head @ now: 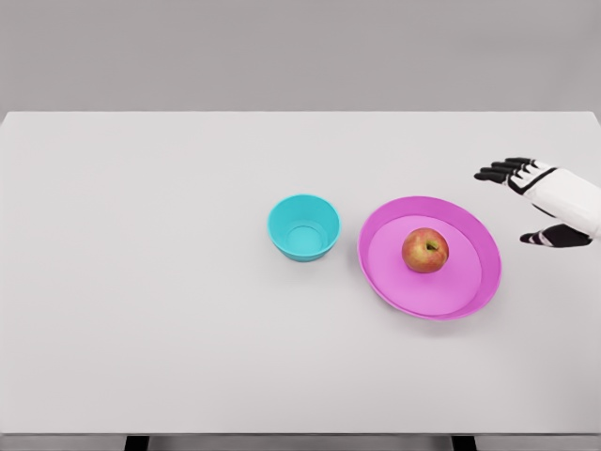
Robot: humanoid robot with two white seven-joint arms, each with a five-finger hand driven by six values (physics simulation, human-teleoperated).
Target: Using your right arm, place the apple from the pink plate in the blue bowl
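A red-yellow apple [425,251] sits upright near the middle of the pink plate [470,282], right of the table's centre. Just left of the plate stands the blue bowl [303,226], with nothing inside it. My right hand [526,202] comes in from the right edge and hovers to the right of the plate, a little behind the apple. Its black fingers [500,171] are spread and its thumb [547,238] stands apart, holding nothing. It touches neither plate nor apple.
The white table [141,282] stretches wide to the left and front of the bowl. Its far edge runs along the top against a grey wall. The left arm is out of view.
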